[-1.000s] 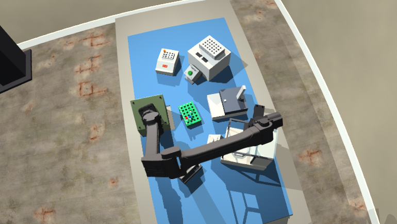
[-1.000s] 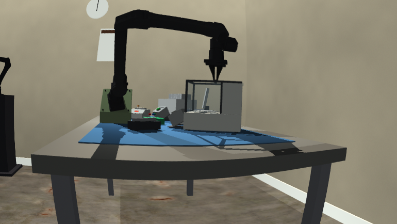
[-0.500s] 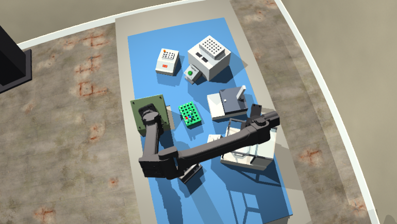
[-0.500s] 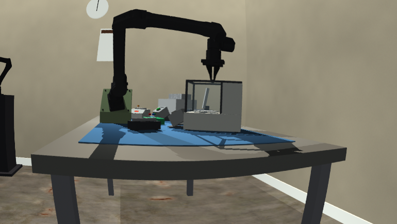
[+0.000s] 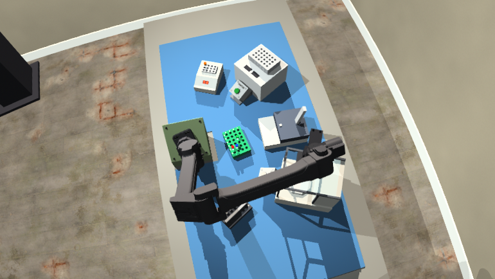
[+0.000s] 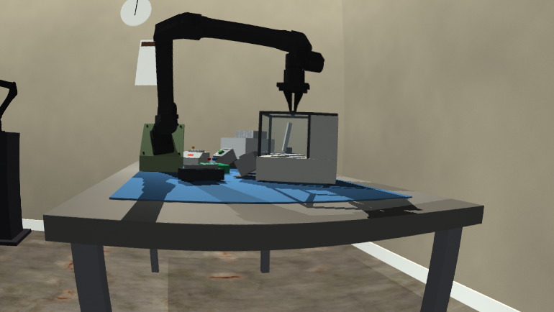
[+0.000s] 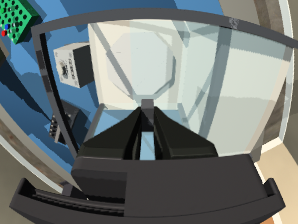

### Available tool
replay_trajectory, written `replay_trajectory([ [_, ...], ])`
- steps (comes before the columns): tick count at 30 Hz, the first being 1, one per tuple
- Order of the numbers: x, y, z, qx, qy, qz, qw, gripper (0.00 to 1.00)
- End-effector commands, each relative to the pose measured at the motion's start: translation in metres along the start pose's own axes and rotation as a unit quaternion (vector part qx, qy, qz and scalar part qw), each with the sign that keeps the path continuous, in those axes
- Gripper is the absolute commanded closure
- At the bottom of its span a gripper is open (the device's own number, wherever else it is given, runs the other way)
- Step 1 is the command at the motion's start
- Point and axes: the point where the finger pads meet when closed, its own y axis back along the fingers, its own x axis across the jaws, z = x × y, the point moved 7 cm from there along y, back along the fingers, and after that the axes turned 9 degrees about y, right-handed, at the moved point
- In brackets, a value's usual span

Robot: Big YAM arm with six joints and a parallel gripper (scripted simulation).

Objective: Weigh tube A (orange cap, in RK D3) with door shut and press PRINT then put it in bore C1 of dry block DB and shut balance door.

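The orange cap of tube A (image 5: 204, 63) shows at the back left corner of the dry block DB (image 5: 209, 86); its depth is hard to tell. My gripper (image 6: 293, 111) (image 7: 147, 112) is at the top of the balance (image 6: 296, 170) (image 5: 301, 205), shut on the small grey door handle (image 7: 147, 104). The glass door (image 7: 205, 50) covers the back part of the box; its front edge is hard to make out, and the box looks partly open at the front. No tube shows on the pan (image 7: 141, 62). The PRINT key and lamp cannot be made out.
Rack RK (image 5: 244, 152) holds tubes with red and blue caps. The mixer (image 5: 261, 81), spectrophotometer (image 5: 268, 131) with its raised lid, and magnet block (image 5: 237, 216) stand around. The balance's console (image 7: 72, 65) is in front of its box. My forearm passes over the balance's side.
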Motion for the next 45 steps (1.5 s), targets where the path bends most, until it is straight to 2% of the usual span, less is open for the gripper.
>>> replay_trajectory([
  [1, 0.008, 0.009, 0.001, -0.004, -0.007, -0.012, 1.0, 0.94],
  [45, 0.046, 0.007, 0.006, -0.004, -0.006, -0.009, 1.0, 0.94],
])
